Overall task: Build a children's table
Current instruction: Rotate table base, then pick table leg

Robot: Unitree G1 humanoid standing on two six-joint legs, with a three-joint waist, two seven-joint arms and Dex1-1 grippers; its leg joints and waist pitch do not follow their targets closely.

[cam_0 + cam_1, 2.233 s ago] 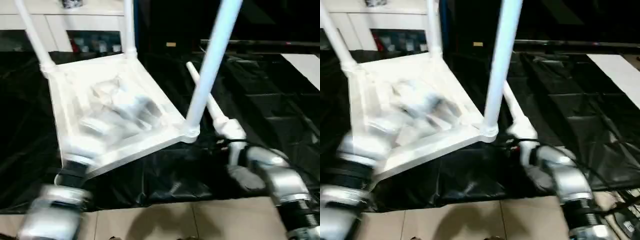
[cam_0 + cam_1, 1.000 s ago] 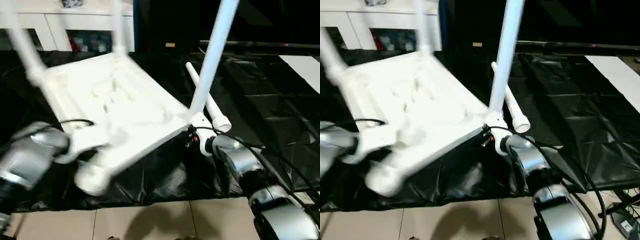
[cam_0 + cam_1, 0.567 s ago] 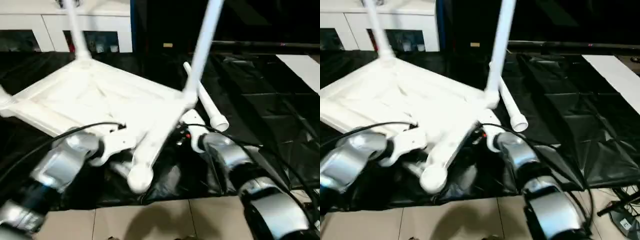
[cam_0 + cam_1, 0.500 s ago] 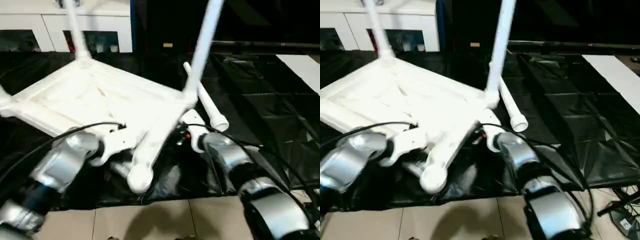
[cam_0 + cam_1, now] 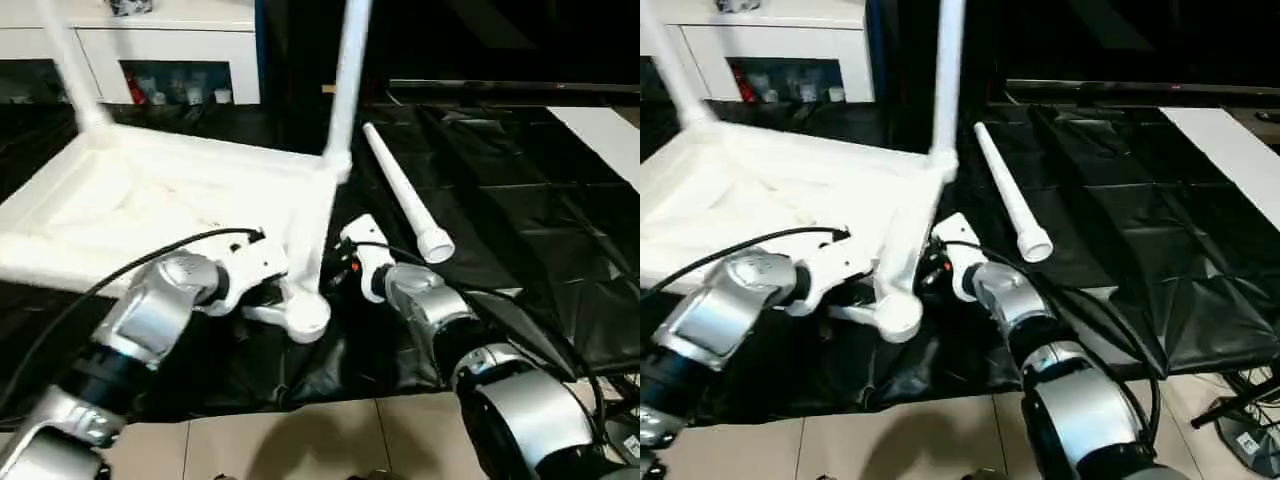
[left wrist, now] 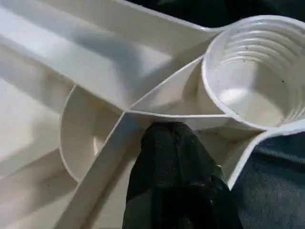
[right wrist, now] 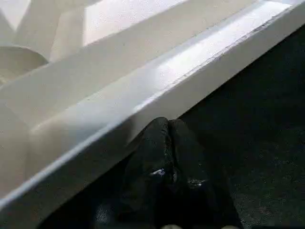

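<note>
**Both grippers closed, pressed against the upside-down tabletop's near corner**

Left gripper point(image 6: 174, 143): we see the black fingers fully together, nothing pinched between them. Tips butt against a thin rib on the underside of the children's table point(image 5: 150, 200), right beside the empty threaded corner socket point(image 6: 255, 71). In the head view that socket point(image 5: 305, 318) sits at about 4 o'clock of the top, and the left gripper point(image 5: 262, 290) is reaching inside the rim just at its 9 o'clock.

Right gripper point(image 7: 167, 138): fingers also pressed shut with no gap, nothing clamped. Tips touch the outer side of the tabletop's edge rail. In the head view the right gripper point(image 5: 335, 272) is at the socket's 2 o'clock, just beside the long rail that runs back to the far corner.

The table top lies underside up, near corner tilted toward us, on the black-draped table point(image 5: 520, 180). Two legs stand screwed in: one leg point(image 5: 348, 80) at the far right corner, 12 o'clock of the grippers, another leg point(image 5: 70, 70) at the far left corner, around 10 o'clock. A loose leg point(image 5: 405, 205) lies flat on the black cloth at 2 o'clock of the right gripper, wide end toward us, apart from the top.

A white cabinet point(image 5: 170, 45) sits behind at 11 o'clock. Tiled floor point(image 5: 300, 440) along the near edge.
</note>
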